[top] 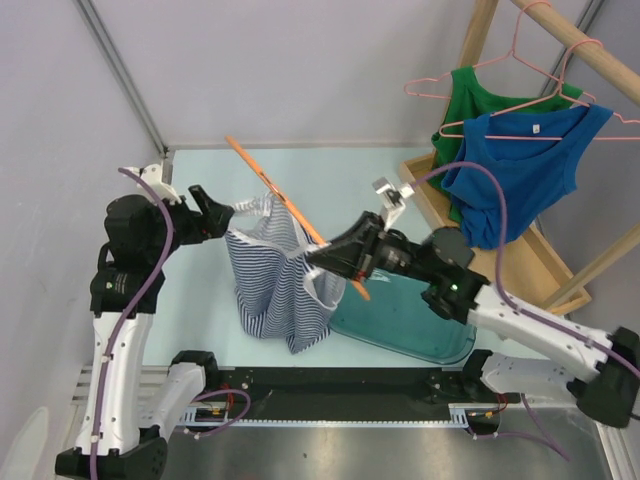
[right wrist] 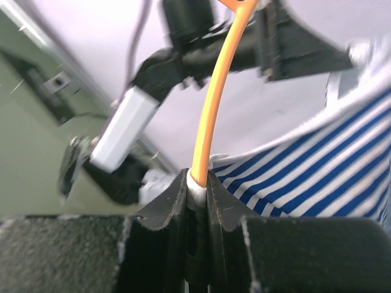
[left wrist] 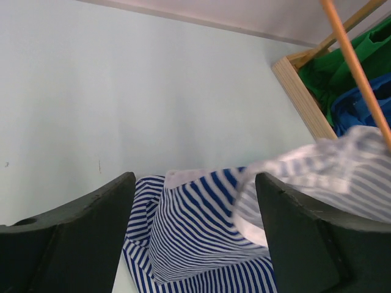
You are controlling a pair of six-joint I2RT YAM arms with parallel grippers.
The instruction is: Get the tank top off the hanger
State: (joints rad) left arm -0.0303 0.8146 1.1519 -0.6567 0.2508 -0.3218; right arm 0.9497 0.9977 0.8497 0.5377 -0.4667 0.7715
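Right end effector (right wrist: 197, 184) pinches hanger (right wrist: 211, 104); left end effector (left wrist: 195, 180) spread, level.

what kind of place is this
Probably a robotics lab: left arm and right arm bolted to a table, plain partition walls, a wooden rack holding a green top and a blue top.

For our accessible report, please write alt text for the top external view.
The right arm's jaws clamp an orange hanger carrying a blue-and-white striped tank top; the left arm's jaws stand open near its strap. Behind, a green top and a blue top hang on a wooden rack.
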